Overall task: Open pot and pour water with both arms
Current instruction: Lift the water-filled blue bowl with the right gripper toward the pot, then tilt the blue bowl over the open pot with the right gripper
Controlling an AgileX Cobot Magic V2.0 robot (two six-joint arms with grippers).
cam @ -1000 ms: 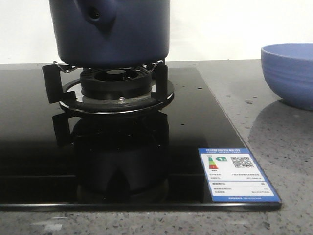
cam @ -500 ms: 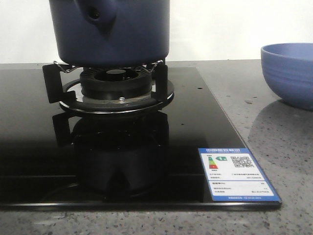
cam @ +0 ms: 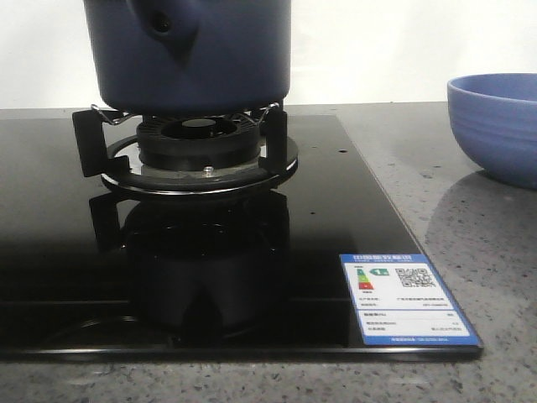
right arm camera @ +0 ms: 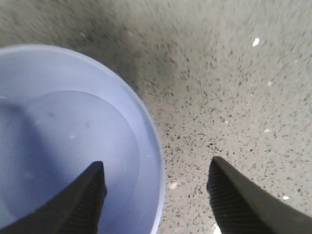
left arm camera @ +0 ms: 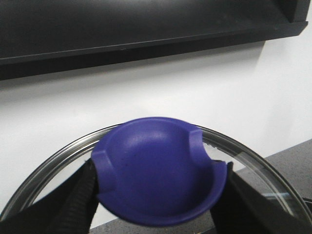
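Only the fingers of the two arms are showing. The left hand is showing two black fingers at the lower corners of its wrist picture, broad wedges whose inner faces are carrying a fine ribbed grip pattern. The right hand is showing the same kind of fingers: matte black, tapering to blunt tips, their inner faces covered in fine dimpled texture. No cables, screws or markings are showing on either one. In the front picture no part of the robot is appearing.
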